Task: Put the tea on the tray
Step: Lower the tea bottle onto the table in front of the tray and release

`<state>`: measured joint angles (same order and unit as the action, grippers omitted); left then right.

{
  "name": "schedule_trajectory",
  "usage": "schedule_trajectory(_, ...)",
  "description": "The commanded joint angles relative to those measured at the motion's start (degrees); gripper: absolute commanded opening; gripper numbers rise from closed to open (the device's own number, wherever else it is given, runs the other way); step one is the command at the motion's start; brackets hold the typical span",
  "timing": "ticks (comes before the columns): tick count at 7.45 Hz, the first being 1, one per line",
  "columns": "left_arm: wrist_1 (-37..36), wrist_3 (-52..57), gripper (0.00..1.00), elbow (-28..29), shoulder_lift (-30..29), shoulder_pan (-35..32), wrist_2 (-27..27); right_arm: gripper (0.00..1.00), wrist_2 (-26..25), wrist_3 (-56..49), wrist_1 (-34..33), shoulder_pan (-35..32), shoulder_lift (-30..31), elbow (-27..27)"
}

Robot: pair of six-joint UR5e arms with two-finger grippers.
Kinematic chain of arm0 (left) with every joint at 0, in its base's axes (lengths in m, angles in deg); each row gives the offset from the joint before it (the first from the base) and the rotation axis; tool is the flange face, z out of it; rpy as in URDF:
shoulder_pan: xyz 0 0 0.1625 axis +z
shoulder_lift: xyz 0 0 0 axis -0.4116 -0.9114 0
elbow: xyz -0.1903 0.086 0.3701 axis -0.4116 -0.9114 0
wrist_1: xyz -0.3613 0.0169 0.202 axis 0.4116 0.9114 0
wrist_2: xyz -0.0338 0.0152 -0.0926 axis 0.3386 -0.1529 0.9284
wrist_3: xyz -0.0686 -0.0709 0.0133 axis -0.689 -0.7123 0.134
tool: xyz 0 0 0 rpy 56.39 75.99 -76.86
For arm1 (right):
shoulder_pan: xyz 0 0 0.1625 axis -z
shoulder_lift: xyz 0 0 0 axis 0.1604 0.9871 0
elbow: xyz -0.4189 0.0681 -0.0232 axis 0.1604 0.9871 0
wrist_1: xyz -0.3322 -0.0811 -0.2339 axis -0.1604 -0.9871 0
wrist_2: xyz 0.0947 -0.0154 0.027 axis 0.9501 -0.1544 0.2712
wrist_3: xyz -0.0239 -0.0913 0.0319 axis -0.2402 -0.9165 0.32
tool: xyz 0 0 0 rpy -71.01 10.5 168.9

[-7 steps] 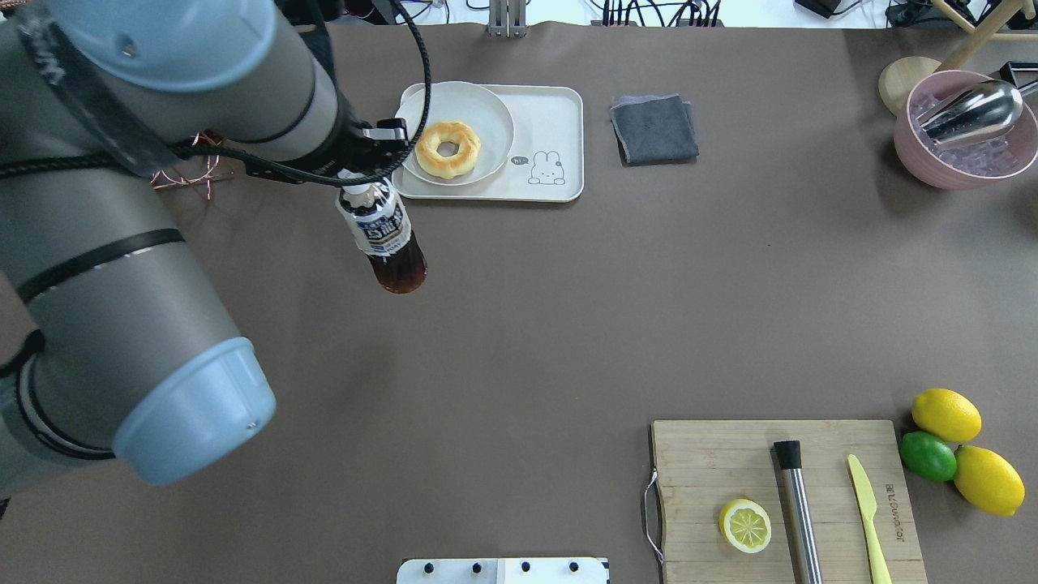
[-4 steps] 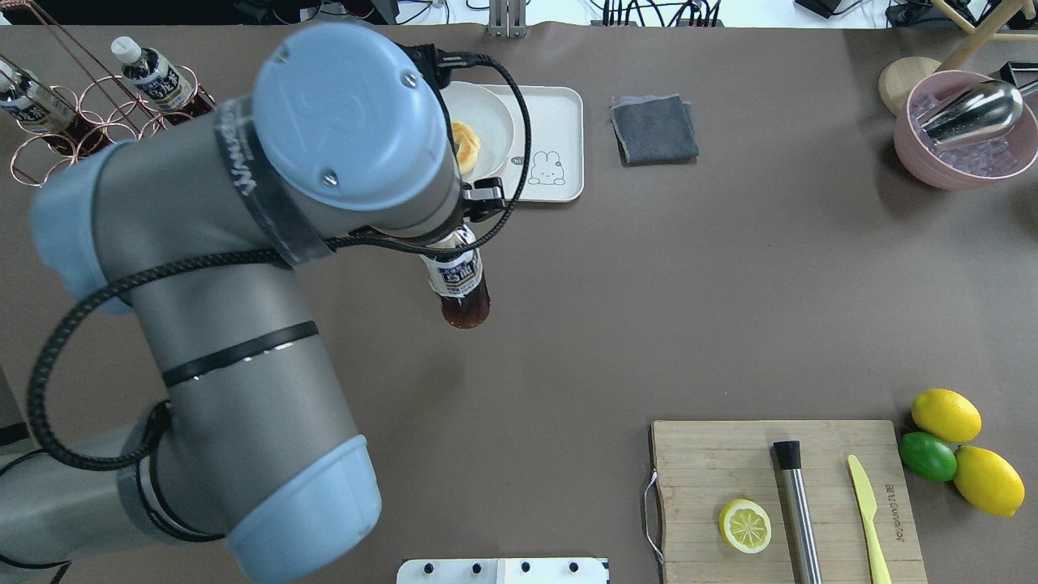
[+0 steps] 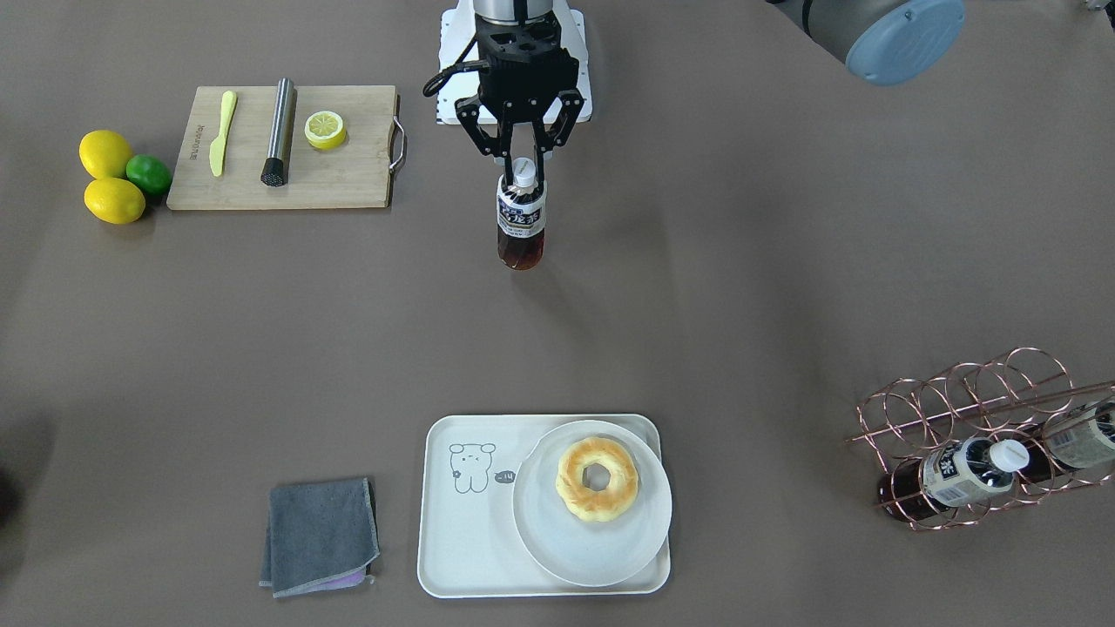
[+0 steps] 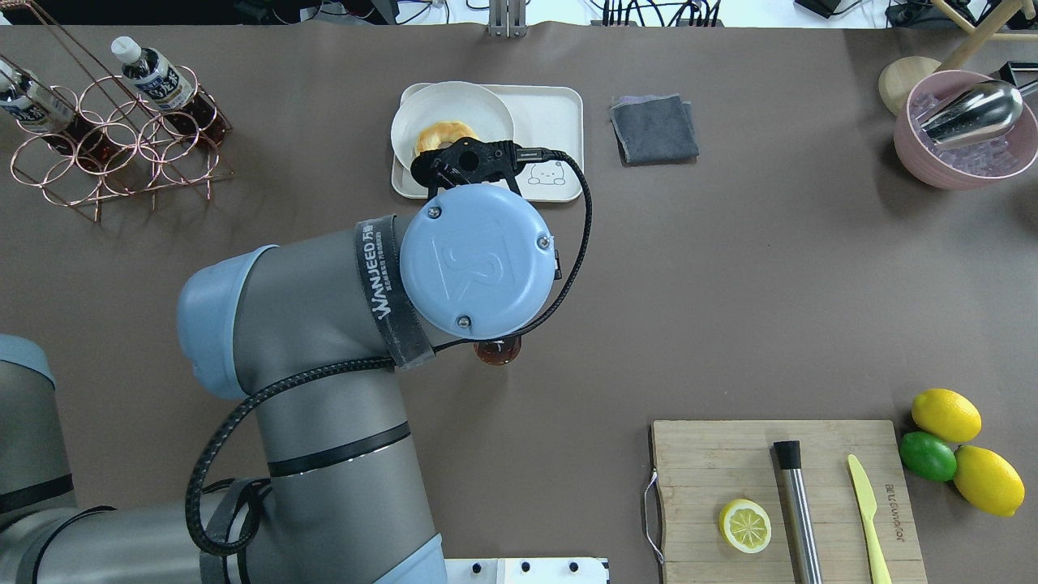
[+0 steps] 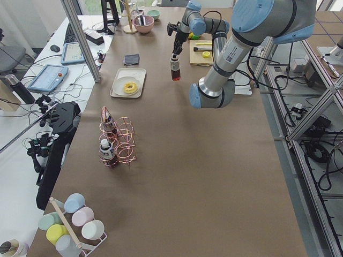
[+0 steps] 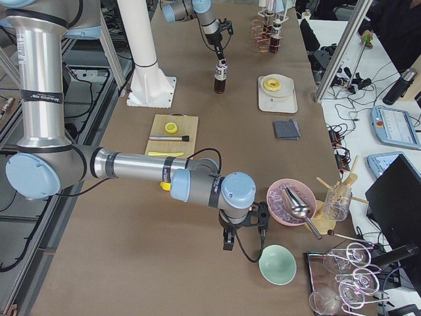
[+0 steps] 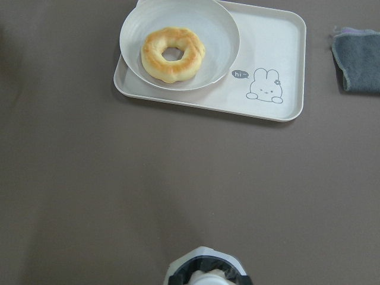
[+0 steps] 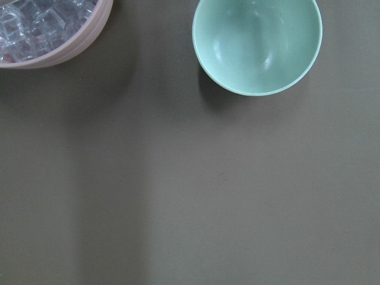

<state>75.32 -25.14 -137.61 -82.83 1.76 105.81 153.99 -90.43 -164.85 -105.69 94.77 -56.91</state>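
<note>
bottle [image 3: 521, 222]: I see it tilted, white cap up, dark liquid end down. It is mid-table on the robot's side, well apart from the tray [image 3: 462, 540]. I can't tell if the base touches the table.
left gripper [image 3: 523, 170]: points down at a tilt, fingers pinched in on the bottle's cap.
right gripper [image 6: 245, 232]: near a green bowl [image 8: 257, 44] and a pink bowl [image 8: 53, 50] of ice. Its fingers are wide open.
tray: a plate [image 3: 601, 549] with a donut [image 3: 575, 483] sits on one half.
</note>
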Motion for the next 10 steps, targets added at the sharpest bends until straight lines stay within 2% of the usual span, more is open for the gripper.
schedule_trajectory(1, 2.86, 0.31, 0.0, 2.13, 0.92, 0.05, -1.44, 1.0, 0.08, -0.1, 0.01, -0.04, -0.15, -0.05)
schedule_trajectory(3, 3.56, 0.31, 0.0, 2.22, 1.45, 0.05, -1.44, 1.0, 0.69, -0.36, 0.01, -0.04, -0.24, 0.04)
schedule_trajectory(4, 4.35, 0.23, 0.8, 2.13, 2.15, 0.05, -1.53, 1.0, 0.78, -0.36, 0.01, 0.05, -0.24, 0.04)
schedule_trajectory(5, 5.14, 0.14, 0.98, 1.96, 2.24, 0.05, -2.58, 1.0, 0.78, -0.36, 0.01, 0.05, -0.32, -0.05)
schedule_trajectory(7, 5.23, 0.31, 0.98, 1.35, 2.07, 0.14, -2.59, 1.0, 1.13, -0.27, 0.09, -0.04, -0.5, -0.05)
schedule_trajectory(9, 4.71, 2.15, 0.98, -3.03, 2.85, -0.56, -2.15, 1.0, 2.1, 0.25, 0.01, -0.13, -0.85, -1.79)
schedule_trajectory(10, 4.71, 5.2, 0.98, -5.23, 6.16, -2.83, -0.23, 1.0, 3.84, 0.78, -0.69, -0.13, -0.76, -3.98)
